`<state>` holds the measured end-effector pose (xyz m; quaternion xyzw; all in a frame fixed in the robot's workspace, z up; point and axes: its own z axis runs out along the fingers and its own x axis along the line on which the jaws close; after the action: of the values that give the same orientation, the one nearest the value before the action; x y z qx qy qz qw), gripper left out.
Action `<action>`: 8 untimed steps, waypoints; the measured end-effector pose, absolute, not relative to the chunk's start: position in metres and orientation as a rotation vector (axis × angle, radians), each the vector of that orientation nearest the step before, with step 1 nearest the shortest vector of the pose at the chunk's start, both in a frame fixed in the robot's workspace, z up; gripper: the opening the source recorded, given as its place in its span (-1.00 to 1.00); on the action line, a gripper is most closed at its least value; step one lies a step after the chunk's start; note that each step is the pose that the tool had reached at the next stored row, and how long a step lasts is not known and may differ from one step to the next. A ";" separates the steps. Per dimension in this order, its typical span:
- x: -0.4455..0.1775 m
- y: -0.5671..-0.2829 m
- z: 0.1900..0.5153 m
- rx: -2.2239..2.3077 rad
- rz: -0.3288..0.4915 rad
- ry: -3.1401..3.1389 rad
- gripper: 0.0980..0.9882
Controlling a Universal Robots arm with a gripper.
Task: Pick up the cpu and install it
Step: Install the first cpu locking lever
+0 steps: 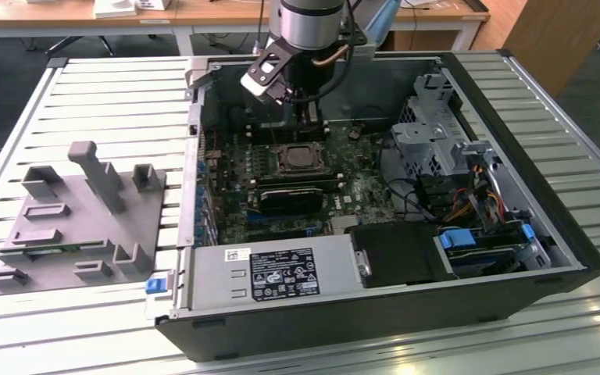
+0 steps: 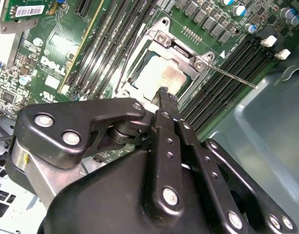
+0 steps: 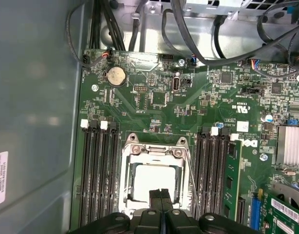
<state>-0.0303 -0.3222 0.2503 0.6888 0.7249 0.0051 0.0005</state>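
The cpu (image 3: 148, 179) lies flat inside the motherboard socket (image 3: 135, 146), its silvery top (image 2: 159, 75) bright within the open metal frame. My gripper (image 3: 160, 193) hangs just above it, over the chip's edge, with both black fingers pressed together and nothing between them. In the second wrist view the joined fingertips (image 2: 163, 92) end close over the chip. In the exterior view the gripper (image 1: 302, 119) reaches down into the open computer case, above the socket (image 1: 300, 158).
Memory slots (image 3: 98, 170) flank the socket on both sides, and the socket's thin lever (image 2: 232, 77) sticks out. A grey tray (image 1: 76, 211) sits on the slatted table at the exterior view's left. Cables and drive cages (image 1: 456, 180) crowd the case's right side.
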 end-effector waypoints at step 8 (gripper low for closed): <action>-0.030 -0.322 0.259 2.163 0.016 2.277 -0.98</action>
<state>-0.0303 -0.3222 0.2589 0.6889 0.7249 0.0052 0.0005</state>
